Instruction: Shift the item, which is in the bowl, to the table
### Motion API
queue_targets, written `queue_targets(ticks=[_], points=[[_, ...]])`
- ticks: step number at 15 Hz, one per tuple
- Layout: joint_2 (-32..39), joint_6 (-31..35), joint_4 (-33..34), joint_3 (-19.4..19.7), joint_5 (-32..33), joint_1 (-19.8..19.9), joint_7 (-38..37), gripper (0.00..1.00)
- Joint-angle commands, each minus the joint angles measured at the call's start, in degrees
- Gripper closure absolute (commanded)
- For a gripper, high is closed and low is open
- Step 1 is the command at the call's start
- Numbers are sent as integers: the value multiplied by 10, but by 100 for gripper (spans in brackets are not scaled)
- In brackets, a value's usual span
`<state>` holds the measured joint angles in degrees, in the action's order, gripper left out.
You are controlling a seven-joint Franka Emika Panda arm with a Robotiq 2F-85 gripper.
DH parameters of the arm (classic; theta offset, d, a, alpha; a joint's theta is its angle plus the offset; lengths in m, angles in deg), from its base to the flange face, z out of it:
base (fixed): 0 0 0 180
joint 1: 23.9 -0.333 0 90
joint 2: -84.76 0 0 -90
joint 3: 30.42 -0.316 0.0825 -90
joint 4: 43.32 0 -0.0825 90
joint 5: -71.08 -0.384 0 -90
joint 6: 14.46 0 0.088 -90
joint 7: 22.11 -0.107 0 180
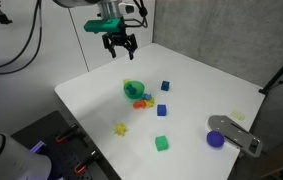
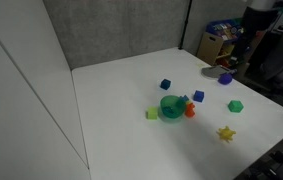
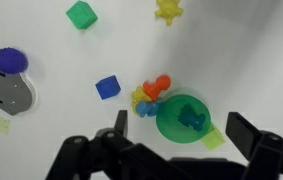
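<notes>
The bright-green bowl (image 3: pixel 163 122) stands near the middle of the white table (image 3: pixel 243 58). The small teal-blue item (image 3: pixel 191 122) lies inside it. In the wrist view my gripper (image 3: pixel 181 130) is open and empty, high above the bowl, with one finger on each side of it. In an exterior view the gripper (image 1: pixel 118 43) hangs well above the table's far edge, up and back from the bowl (image 1: pixel 129 86). The bowl (image 2: pixel 171 113) and table (image 2: pixel 121 90) show in both exterior views.
Small red, yellow and blue figures (image 3: pixel 151 95) touch the bowl's side and a pale green cube (image 3: pixel 214 140) lies by it. A blue cube (image 3: pixel 107 88), green cube (image 3: pixel 81 14), yellow piece (image 3: pixel 167 10), purple round piece (image 3: pixel 11 60) and grey tool (image 3: pixel 11 92) are scattered around.
</notes>
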<state>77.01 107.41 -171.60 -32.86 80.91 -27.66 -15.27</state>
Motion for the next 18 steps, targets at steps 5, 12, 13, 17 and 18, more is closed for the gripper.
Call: queue_targets(ticks=[5,12,13,17,18], points=[[187,21,144,-17,-26,-10,-12,0],[329,17,249,-23,-75,-14,-39,0],[347,22,260,-24,-88,-14,-45,0],[399,47,293,-22,-120,-15,-72,0],[405,51,298,-22,-127,-14,-75,0]])
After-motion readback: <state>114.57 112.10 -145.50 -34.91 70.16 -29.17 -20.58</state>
